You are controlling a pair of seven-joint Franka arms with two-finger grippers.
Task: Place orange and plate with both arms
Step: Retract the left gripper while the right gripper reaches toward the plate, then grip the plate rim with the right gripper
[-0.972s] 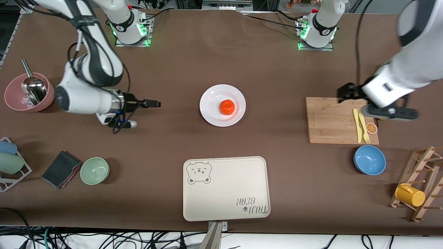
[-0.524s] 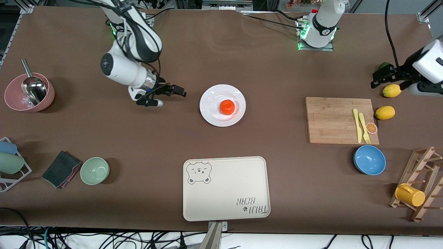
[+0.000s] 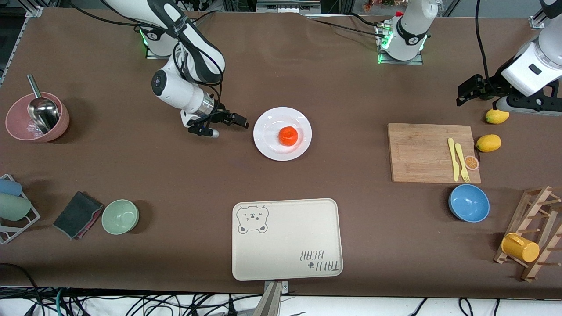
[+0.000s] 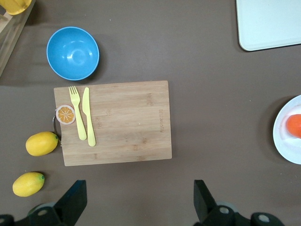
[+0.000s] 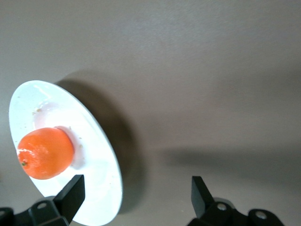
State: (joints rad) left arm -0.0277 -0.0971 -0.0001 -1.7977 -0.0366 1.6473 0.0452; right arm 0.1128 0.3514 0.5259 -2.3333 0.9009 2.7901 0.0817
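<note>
The white plate (image 3: 268, 141) sits mid-table with the small orange (image 3: 288, 136) resting on it. My right gripper (image 3: 239, 120) hangs open just off the plate's rim, on the side toward the right arm's end of the table. In the right wrist view the plate (image 5: 96, 162) and orange (image 5: 45, 153) lie close, one fingertip (image 5: 71, 190) over the rim, and the right gripper (image 5: 136, 189) is empty. My left gripper (image 3: 466, 90) is open and empty, over bare table by the lemons. The left wrist view shows the left gripper (image 4: 138, 197), plate (image 4: 285, 143) and orange (image 4: 295, 126).
A wooden cutting board (image 3: 419, 151) carries a yellow knife and fork (image 3: 459, 159) and an orange slice (image 3: 471, 163). Two lemons (image 3: 488, 142) lie beside it. A blue bowl (image 3: 469, 202), beige bear tray (image 3: 287, 239), green bowl (image 3: 120, 216), pink bowl (image 3: 17, 127) and mug rack (image 3: 533, 239) ring the table.
My right arm has swung in toward the plate, its gripper now at the rim. My left arm has drawn back off the cutting board toward the lemons. Plate and orange have not moved.
</note>
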